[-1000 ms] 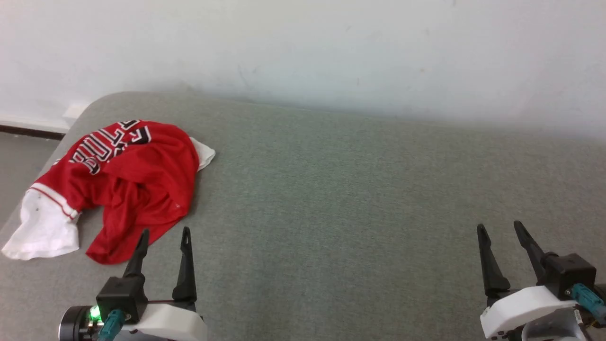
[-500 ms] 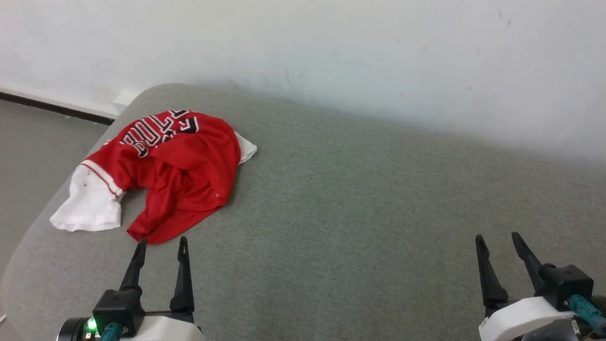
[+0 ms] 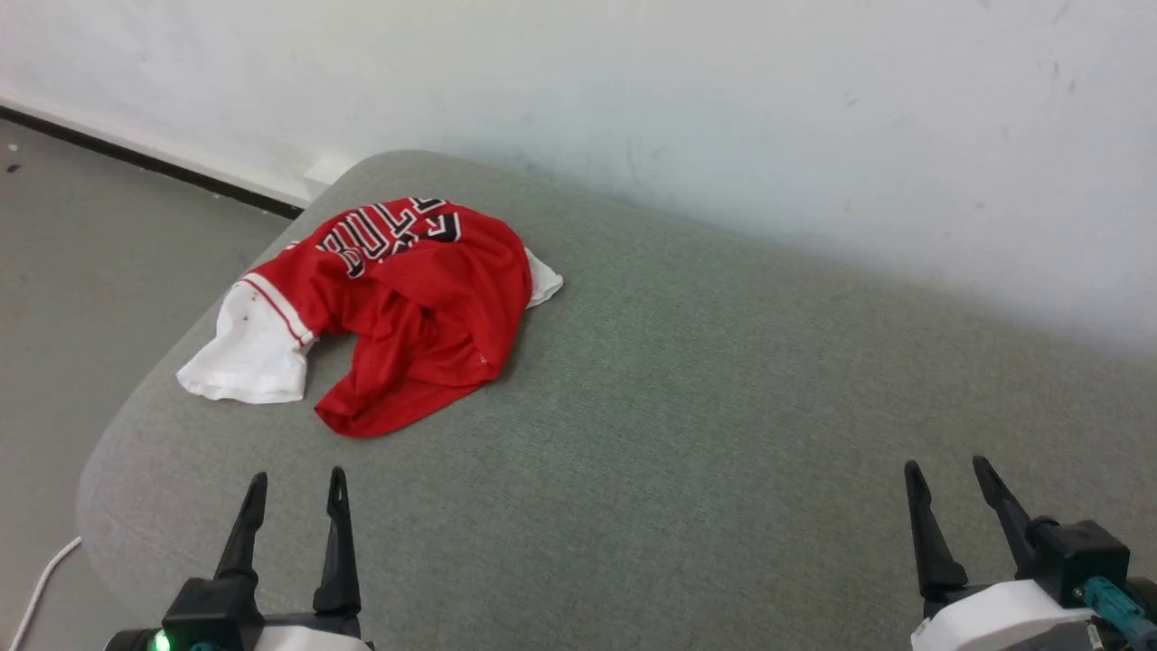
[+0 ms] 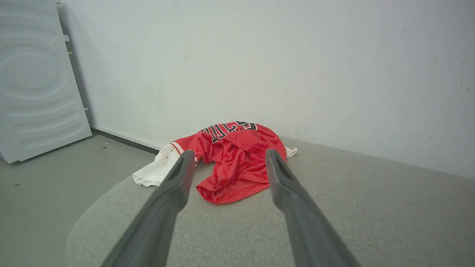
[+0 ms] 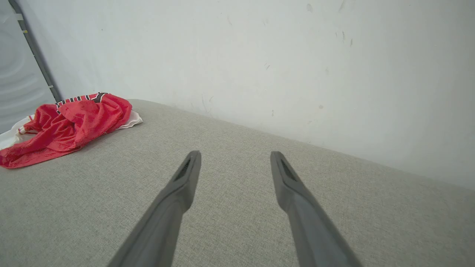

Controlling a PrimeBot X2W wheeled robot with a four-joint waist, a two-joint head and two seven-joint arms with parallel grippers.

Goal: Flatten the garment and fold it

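The garment (image 3: 407,307) is a red jersey with white sleeves and black-and-white lettering, lying crumpled in a heap near the far left corner of the grey cushioned surface (image 3: 705,407). It also appears straight ahead of the fingers in the left wrist view (image 4: 237,163) and far left in the right wrist view (image 5: 70,126). My left gripper (image 3: 296,477) hovers open a short way in front of the garment's near hem, holding nothing. My right gripper (image 3: 945,468) is open over bare fabric at the lower right, far from the garment.
A white wall (image 3: 633,90) runs close behind the surface. Grey floor (image 3: 90,271) lies past the surface's rounded left edge, with a white cable (image 3: 41,579) on it. A white appliance panel (image 4: 37,81) stands at the left in the left wrist view.
The head camera has swung left, so the garment sits further right and higher in the picture and more floor shows. Both grippers stay open and hold about the same places in the view.
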